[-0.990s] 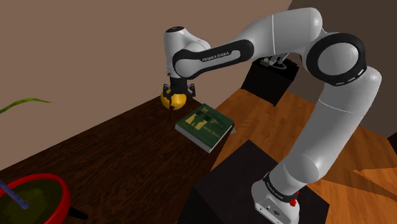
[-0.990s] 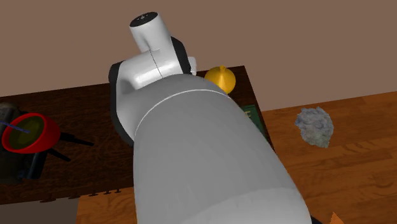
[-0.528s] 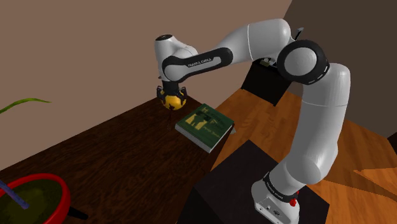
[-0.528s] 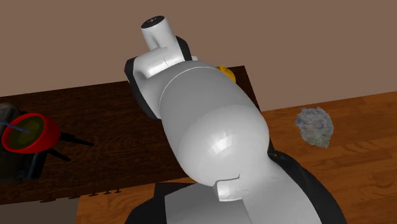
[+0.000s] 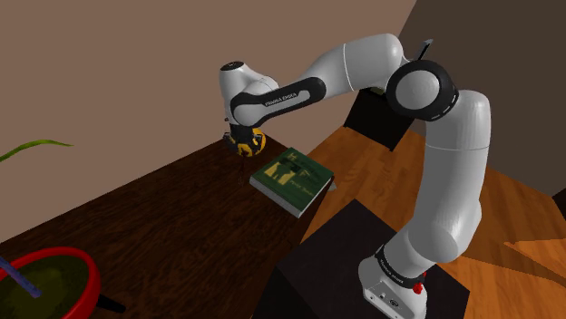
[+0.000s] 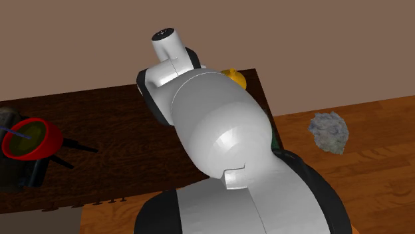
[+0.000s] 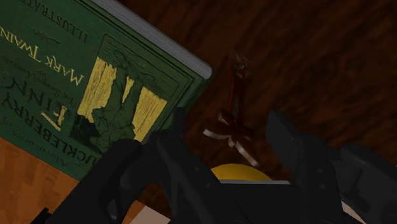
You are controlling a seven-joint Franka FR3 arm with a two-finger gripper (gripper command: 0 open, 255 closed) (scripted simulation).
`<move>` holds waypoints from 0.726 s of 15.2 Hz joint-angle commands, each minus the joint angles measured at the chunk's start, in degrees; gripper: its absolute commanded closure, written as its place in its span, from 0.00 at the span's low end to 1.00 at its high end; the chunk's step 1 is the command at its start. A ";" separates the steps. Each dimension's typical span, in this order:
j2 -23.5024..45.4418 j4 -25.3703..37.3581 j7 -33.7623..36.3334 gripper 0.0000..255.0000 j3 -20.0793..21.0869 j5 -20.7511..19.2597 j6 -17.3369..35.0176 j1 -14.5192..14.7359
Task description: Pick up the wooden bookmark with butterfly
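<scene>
The red bowl [image 5: 89, 275] at the shoulder view's lower left holds greenish contents [image 5: 45, 288] and a blue rod [image 5: 20, 276]. The gripper [image 7: 228, 119] hangs with fingers spread over the dark table [image 5: 163, 227] near the wall, a yellow round object [image 7: 245, 172] between them. The bookmark [image 7: 236, 92] lies flat on the table just beside the green book [image 7: 95, 83] corner, with bare table top from book to bowl

Table [image 5: 163, 227]: along the wall, at the shoulder view's left of the stand [image 5: 354, 263].
Book [image 5: 292, 178]: flat on the table's far right end, near the edge.
Round object [image 5: 255, 142]: on the table, behind the book, by the wall.
Bookmark [image 7: 234, 105]: flat on the table, just beside the book's corner.
Bowl [image 5: 50, 281]: near left end, well apart from the book.
</scene>
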 commanded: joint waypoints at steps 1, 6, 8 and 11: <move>0.05 -0.02 0.04 1.00 -0.01 -0.03 0.08 0.01; 0.09 0.07 0.04 1.00 -0.01 -0.03 0.03 0.04; 0.09 0.09 0.04 1.00 -0.01 -0.03 0.01 0.05; -0.76 0.35 -0.40 1.00 0.20 0.39 -1.00 -0.13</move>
